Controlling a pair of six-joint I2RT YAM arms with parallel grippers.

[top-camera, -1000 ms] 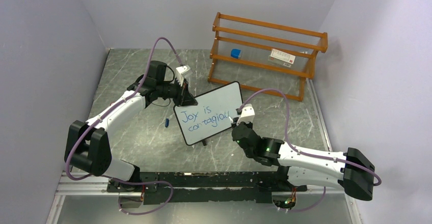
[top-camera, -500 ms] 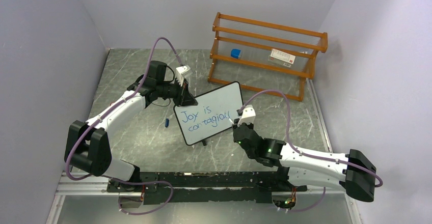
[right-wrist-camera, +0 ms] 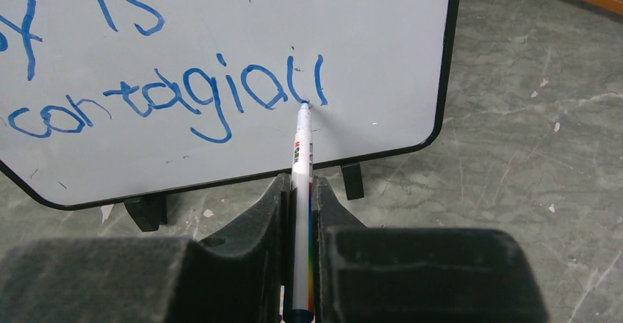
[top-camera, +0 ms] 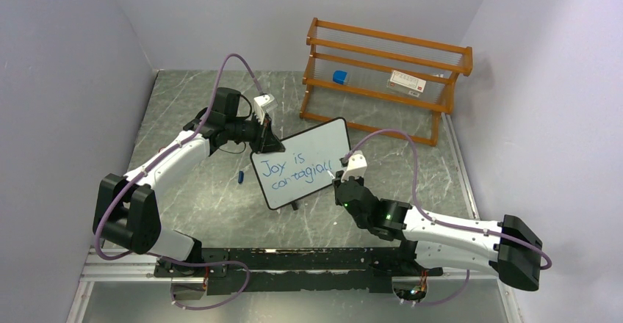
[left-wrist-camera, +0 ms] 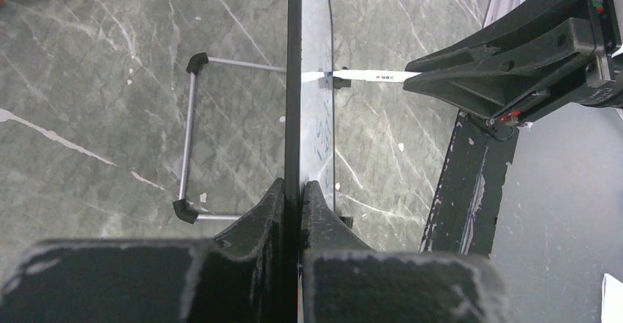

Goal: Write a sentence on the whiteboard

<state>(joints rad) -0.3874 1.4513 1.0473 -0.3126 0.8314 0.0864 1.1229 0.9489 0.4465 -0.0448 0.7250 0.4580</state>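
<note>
while my right end effector (right-wrist-camera: 300,191) gripped the marker (right-wrist-camera: 302,147), tip on the sentence (right-wrist-camera: 206,95) at "contagiou", my left end effector (left-wrist-camera: 300,187) clamped the whiteboard (top-camera: 308,147) upright on the table (top-camera: 184,205); risk: excess pressure tipping it.

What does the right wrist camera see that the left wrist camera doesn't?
Only the right wrist view shows the blue words clearly enough to read, ending "contagiou". Only the left wrist view shows the wire stand behind the whiteboard, which it sees edge-on. Both show the whiteboard with the marker touching it. The left gripper pinches the whiteboard, and the right gripper holds the marker.
</note>
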